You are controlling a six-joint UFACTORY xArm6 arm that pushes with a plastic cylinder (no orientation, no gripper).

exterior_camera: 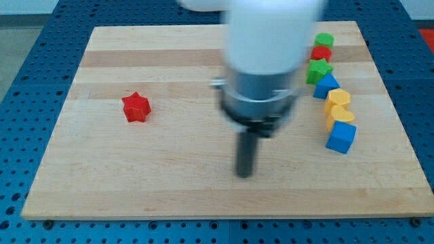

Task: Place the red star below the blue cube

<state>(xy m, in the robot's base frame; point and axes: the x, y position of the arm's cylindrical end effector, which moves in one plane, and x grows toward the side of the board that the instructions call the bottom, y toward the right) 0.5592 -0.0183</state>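
**A:** Nearest the lens, our rod hangs blurred over the wooden board (pixel 203 196), and my tip (pixel 245 175) sits in the lower middle, with no block touching it.

**B:** And jaws?

**A:** We carry none; the arm ends in that bare rod, so nothing opens or closes.

**B:** Where is the red star (pixel 136 107)?

**A:** Alone at the view's left, well apart from my tip, which is lower and to the right.

**B:** The blue cube (pixel 341 137)?

**A:** At the view's right, the lowest piece in a crowded column. Above it we see two yellow blocks (pixel 338 107), another blue block (pixel 325 85), a green star (pixel 318 70), a red block (pixel 321 53) and a green block (pixel 324 40) at the top.

**B:** Is there board below the cube?

**A:** Yes, bare wood lies toward the view's bottom edge.
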